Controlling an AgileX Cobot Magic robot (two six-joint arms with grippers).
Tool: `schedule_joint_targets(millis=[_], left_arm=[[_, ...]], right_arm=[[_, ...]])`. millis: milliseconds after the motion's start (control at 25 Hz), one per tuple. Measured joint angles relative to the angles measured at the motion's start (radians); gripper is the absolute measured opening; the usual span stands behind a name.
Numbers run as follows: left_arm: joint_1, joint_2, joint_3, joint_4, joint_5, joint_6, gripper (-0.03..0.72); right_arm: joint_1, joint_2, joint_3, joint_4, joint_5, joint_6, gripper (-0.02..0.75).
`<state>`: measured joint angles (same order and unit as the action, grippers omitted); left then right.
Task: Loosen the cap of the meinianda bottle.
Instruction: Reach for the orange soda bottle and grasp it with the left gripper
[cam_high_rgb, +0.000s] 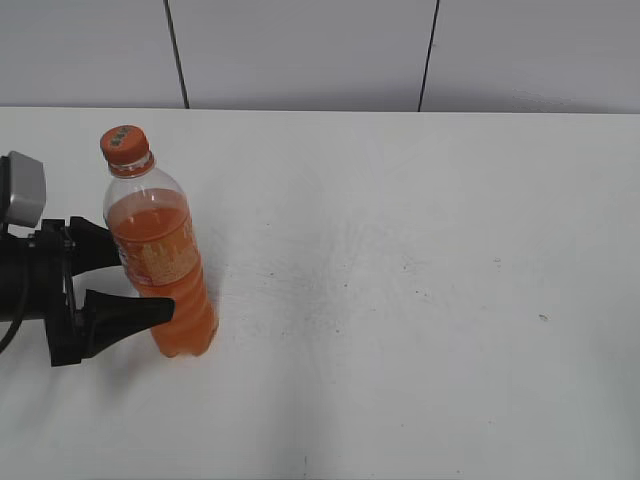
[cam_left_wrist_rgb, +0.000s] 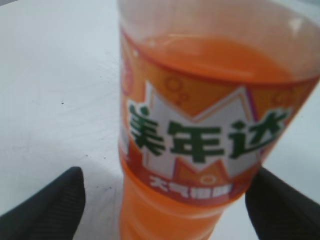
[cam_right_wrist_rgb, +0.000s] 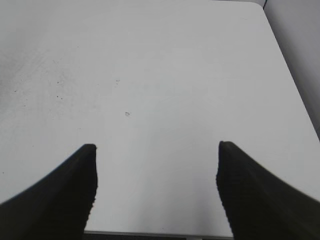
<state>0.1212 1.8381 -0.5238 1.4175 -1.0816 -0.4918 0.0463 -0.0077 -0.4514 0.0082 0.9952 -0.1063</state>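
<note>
A white table is filling the scene, running back to a pale panelled wall. Taking the bottle as landmark: it is standing upright near the table's left side, its long axis vertical, orange drink reaching up past the label.

Nearest it, the left gripper is lying level at label height, its jaws spread wide, one finger in front of the bottle and one behind; in the left wrist view only the left finger is showing a clear gap to the bottle, so they are straddling the bottle without pressing it, as far as can be told. The bottle is sitting just ahead of the fingertips, between them.

Above, the cap is sitting on the neck, untouched.

The right gripper is also spread and empty, over bare table, out of the exterior view, so the left arm is much the nearer.
</note>
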Motion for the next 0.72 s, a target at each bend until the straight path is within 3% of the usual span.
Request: schedule_joint_targets(millis=[400,720], left_arm=[[-0.003,0.097,0.000,-0.057,-0.109,0.056,0.592],[-0.071,0.105,-0.001,-0.131,-0.110,0.103,0.591]], right_arm=[[0.000,0.000,0.000,0.000,0.000,0.000,0.556],[0.000,0.000,0.000,0.000,0.000,0.000,0.556]])
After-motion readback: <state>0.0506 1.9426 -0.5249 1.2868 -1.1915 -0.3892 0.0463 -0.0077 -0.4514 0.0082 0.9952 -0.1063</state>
